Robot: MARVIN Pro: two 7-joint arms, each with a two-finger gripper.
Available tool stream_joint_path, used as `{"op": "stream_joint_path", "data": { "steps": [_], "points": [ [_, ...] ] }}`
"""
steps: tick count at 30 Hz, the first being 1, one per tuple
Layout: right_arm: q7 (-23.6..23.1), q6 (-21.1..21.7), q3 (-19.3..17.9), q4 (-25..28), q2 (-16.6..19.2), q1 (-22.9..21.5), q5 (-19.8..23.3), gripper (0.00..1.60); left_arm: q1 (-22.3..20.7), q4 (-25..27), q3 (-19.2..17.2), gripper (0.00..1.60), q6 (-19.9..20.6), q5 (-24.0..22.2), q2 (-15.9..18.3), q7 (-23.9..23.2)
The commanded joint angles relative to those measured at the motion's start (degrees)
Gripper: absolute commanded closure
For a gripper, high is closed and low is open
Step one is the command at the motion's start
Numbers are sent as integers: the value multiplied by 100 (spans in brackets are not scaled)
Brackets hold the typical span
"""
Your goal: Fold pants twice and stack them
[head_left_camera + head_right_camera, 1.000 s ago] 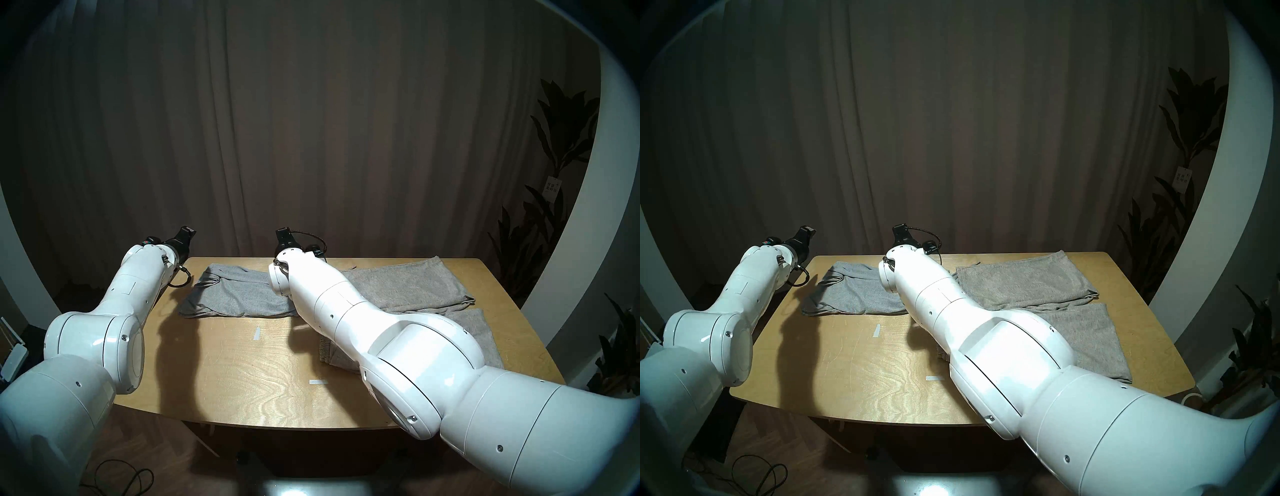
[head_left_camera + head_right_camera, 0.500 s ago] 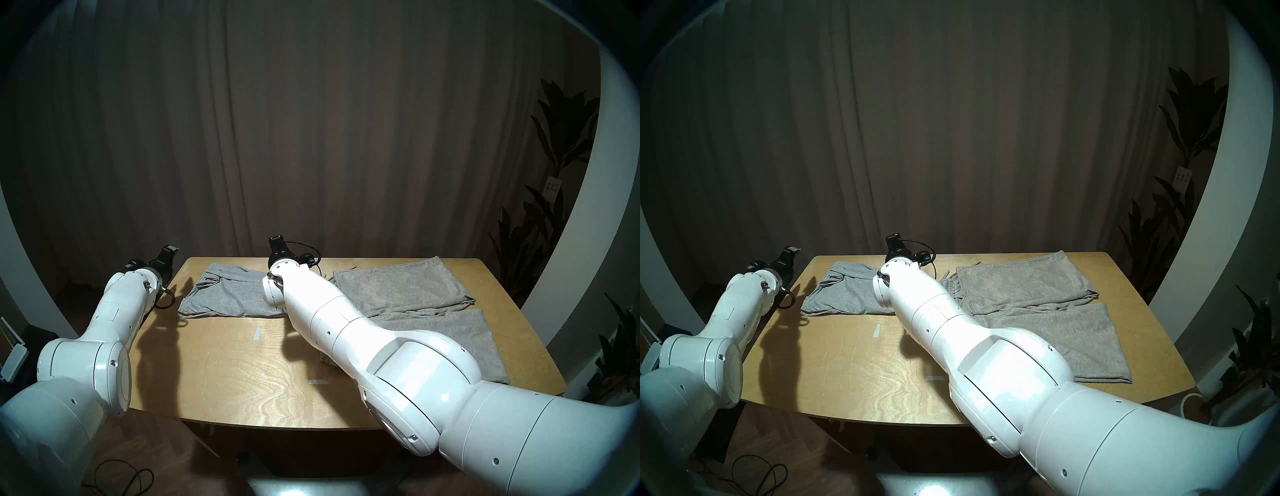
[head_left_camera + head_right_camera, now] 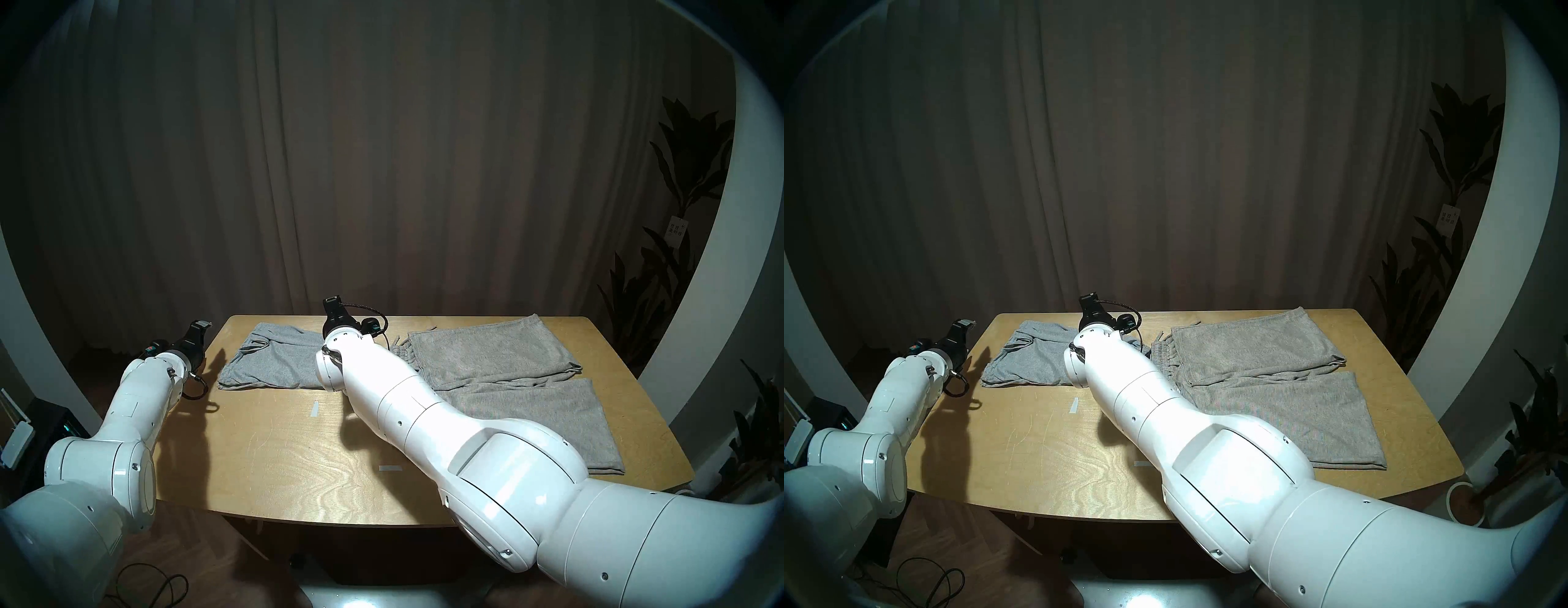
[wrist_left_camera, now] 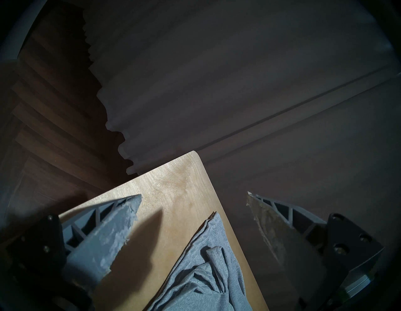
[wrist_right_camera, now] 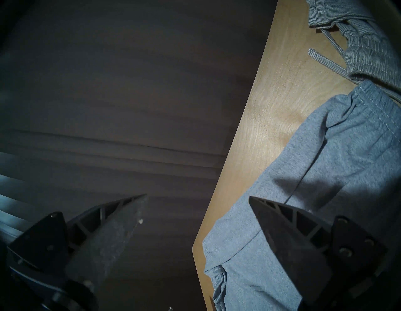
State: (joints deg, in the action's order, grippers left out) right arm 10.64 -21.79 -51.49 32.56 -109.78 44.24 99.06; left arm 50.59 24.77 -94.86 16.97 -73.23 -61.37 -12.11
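Both pincers hang released and empty over the light grey pants (image 3: 271, 361), which lie at the desk's (image 3: 297, 467) far left corner: left pincer (image 4: 193, 202) off the left edge, right pincer (image 5: 197, 199) above the far edge. They look folded once; the next fold needs corner pinches. The beige-grey drawstring pants (image 3: 509, 373) sprawl unfolded along the right side, their waistband touching the grey pair.

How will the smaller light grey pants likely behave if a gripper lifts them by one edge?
The light grey pants will probably droop and unfold: they lie in soft, creased layers on the table. They look thin, so likely light. The bunched folds at one end suggest that a pinch may catch only the top layer.
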Motion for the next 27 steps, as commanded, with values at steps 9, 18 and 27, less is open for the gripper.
{"op": "stream_joint_path", "data": {
  "steps": [9, 18, 27],
  "points": [
    [-113, -65, 75, 249, 67, 72, -72, 0, 201, 433, -101, 0, 255, -187, 6, -571],
    [-164, -100, 146, 318, 196, 43, -157, 0, 448, 594, -171, 0, 436, -299, 42, -856],
    [-239, -158, 256, 396, 475, -7, -311, 0, 757, 766, -235, 0, 622, -410, 39, -1142]
  ]
}}
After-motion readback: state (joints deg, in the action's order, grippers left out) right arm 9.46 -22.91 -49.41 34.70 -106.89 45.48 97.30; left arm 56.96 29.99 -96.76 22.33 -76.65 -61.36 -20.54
